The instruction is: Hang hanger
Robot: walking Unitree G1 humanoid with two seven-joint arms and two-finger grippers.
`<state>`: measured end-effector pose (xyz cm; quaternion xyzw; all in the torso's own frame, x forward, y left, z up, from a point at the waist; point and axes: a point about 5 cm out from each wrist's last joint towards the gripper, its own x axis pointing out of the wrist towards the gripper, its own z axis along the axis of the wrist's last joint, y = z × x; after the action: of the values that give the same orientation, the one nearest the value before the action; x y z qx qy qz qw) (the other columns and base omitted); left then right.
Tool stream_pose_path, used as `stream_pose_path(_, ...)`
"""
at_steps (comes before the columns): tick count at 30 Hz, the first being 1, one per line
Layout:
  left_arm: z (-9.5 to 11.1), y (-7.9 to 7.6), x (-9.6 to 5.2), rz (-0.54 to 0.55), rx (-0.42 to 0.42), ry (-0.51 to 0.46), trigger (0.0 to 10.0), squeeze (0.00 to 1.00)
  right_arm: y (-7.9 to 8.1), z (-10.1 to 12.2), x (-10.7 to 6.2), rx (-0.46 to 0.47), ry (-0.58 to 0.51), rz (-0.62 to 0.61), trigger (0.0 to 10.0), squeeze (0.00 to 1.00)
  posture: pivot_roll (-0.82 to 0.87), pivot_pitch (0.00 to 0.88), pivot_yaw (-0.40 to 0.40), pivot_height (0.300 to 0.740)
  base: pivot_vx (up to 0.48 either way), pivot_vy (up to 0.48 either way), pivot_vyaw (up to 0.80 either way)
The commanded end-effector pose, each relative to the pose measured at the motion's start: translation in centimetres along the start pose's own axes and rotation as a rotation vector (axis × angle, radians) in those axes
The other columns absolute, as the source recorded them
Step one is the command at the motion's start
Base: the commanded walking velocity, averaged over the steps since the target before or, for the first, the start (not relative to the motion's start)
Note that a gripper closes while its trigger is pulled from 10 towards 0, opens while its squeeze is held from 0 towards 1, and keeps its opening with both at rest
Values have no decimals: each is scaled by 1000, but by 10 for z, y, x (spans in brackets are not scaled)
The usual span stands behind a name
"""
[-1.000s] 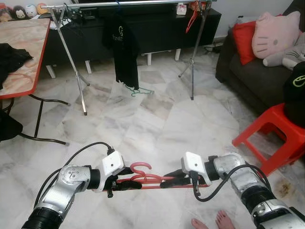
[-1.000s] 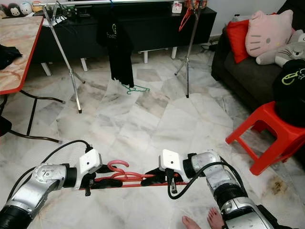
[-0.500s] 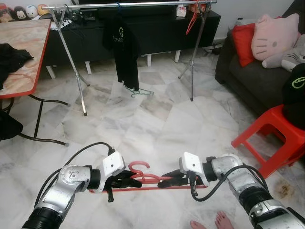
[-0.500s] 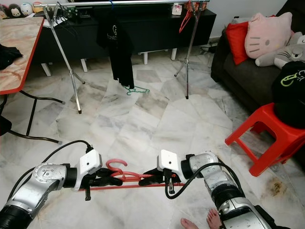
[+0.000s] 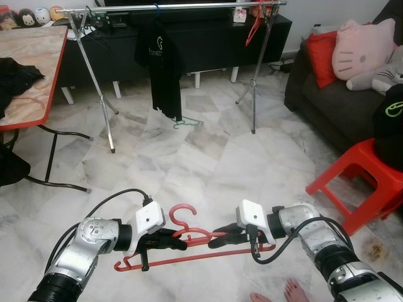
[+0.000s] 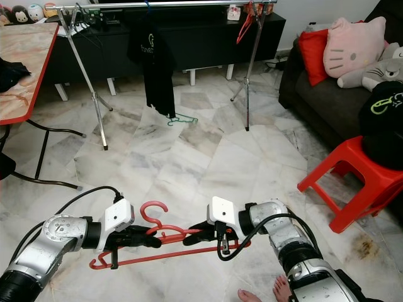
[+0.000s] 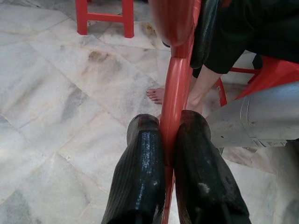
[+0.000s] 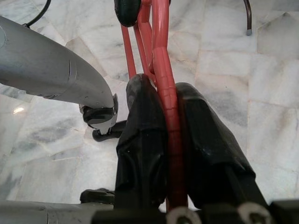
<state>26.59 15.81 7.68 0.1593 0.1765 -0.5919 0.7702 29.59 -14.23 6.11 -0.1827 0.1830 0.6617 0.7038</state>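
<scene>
- Red hanger [image 5: 189, 239], tilted: left end effector [image 5: 178, 240] and right end effector [image 5: 217, 237] each pinch it.
- Clothes rail [image 5: 170, 7] at 12 o'clock carries a black shirt [image 5: 162, 63]; logo unreadable.
- Red stool [image 5: 360, 173] at 3 o'clock.

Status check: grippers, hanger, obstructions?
Left gripper, right gripper both clamped on red plastic hanger. Silver clothes rail far ahead. Person's bare feet nearby.
</scene>
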Motion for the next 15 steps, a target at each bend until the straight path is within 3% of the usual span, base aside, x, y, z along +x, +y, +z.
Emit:
stream_pose_path(1, 2, 0, 1, -14, -7, -14, 0, 0, -6, 7, -2, -7, -34, -40, 10000, 949, 6, 43, -76, 740, 0, 0, 0)
stream_pose_path(2, 1, 0, -1, -12, 1, -4, 0, 0, -6, 7, -1, -2, -35, -35, 10000, 1000, 6, 43, -76, 740, 0, 0, 0)
stream_pose_path(15, -12, 4, -6, 9, 94, 135, 0, 0, 1, -1, 1, -1, 18, 40, 10000, 1000, 11, 59, -80, 740, 0, 0, 0)
